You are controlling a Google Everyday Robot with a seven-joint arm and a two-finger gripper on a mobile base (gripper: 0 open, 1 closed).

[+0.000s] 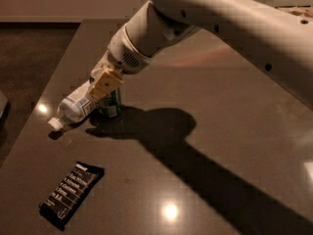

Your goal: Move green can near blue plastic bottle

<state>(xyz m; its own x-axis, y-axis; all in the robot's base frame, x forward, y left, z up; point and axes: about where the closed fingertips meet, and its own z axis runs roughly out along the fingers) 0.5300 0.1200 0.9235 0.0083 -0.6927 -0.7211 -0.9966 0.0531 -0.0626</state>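
The green can (110, 105) stands upright on the dark table (205, 82), touching the side of the blue plastic bottle (74, 106). The bottle lies on its side with its white cap (54, 124) pointing to the front left. My gripper (105, 84) hangs right over the can's top, coming down from the upper right, and its tan tip covers the can's upper part. The can's top is hidden behind the gripper.
A black snack bar wrapper (72, 194) lies near the table's front left corner. The table's left edge (34, 116) runs close to the bottle's cap, with dark floor beyond. The arm's shadow (195, 155) crosses the table to the right.
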